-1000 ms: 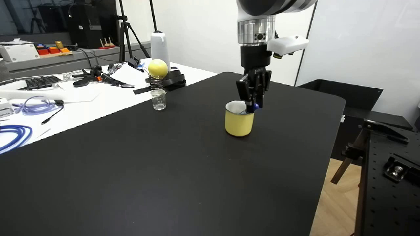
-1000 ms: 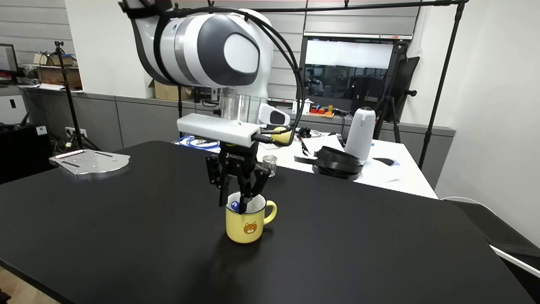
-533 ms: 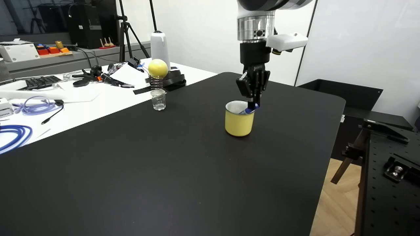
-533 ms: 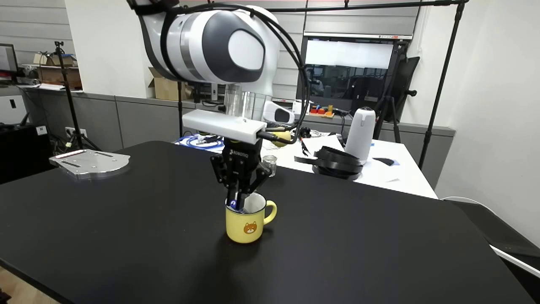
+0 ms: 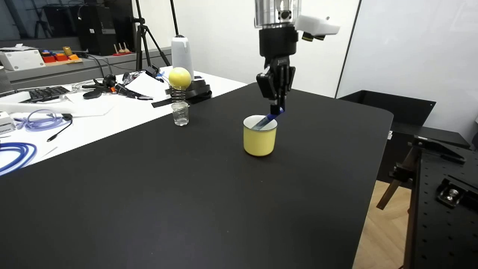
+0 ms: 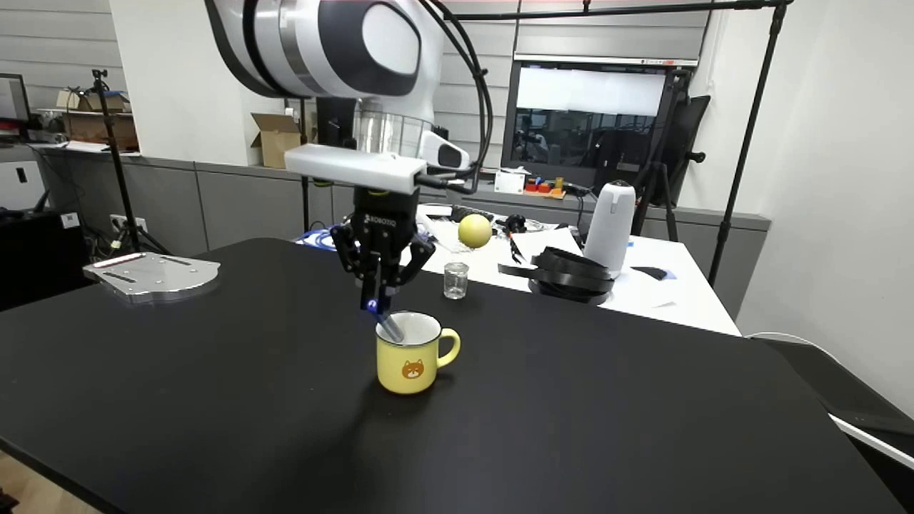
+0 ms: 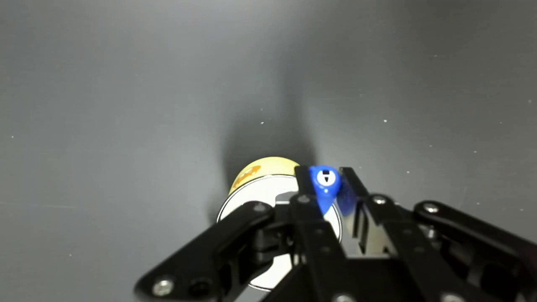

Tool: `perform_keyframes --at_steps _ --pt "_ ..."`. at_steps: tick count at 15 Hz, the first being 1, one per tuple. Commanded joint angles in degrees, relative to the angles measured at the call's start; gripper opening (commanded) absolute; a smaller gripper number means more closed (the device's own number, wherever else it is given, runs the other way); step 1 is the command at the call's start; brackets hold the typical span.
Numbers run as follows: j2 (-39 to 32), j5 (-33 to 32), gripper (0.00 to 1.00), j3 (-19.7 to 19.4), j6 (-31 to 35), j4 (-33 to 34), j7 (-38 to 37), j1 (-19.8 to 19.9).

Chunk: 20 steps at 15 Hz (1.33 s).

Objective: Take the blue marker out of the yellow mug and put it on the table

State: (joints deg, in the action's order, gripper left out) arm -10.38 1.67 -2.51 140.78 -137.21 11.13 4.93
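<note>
My gripper (image 7: pixel 324 176) pinches the blue marker (image 5: pixel 266 121) by its blue end, its paler length slanting down from my fingertips (image 7: pixel 303 180) into the yellow mug (image 5: pixel 259 144).

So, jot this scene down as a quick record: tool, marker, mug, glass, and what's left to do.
Tool: gripping the marker by its blue end, above the mug
Marker: slanted, pale end pointing down into the mug's mouth
Mug: yellow, white inside, upright on the black table
Glass: small, clear, on the table, apart from the mug
Left to do: probably lift the marker clear, then lay it on the table
</note>
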Motion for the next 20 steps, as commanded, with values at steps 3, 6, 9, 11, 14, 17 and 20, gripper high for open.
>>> perform_keyframes --at_steps 3,6,9,11,14,17,20 --pt "7.0 -7.3 0.05 1.9 -2.2 -1.1 -5.5 -4.8" --pt "8.3 -9.7 0.05 2.9 -0.9 -1.1 -6.4 -6.2" --pt "8.0 -8.9 0.05 3.4 -0.1 -0.7 -4.4 -6.5" --pt "6.5 -8.3 0.05 3.2 1.1 0.0 -3.5 -6.0" --pt "3.8 -7.1 0.05 2.9 3.3 0.4 -1.6 -5.2" --pt "0.7 -4.8 0.05 3.1 3.4 0.8 1.5 -4.3" --pt "-1.5 -2.4 0.05 3.8 2.3 1.0 4.7 -3.5"
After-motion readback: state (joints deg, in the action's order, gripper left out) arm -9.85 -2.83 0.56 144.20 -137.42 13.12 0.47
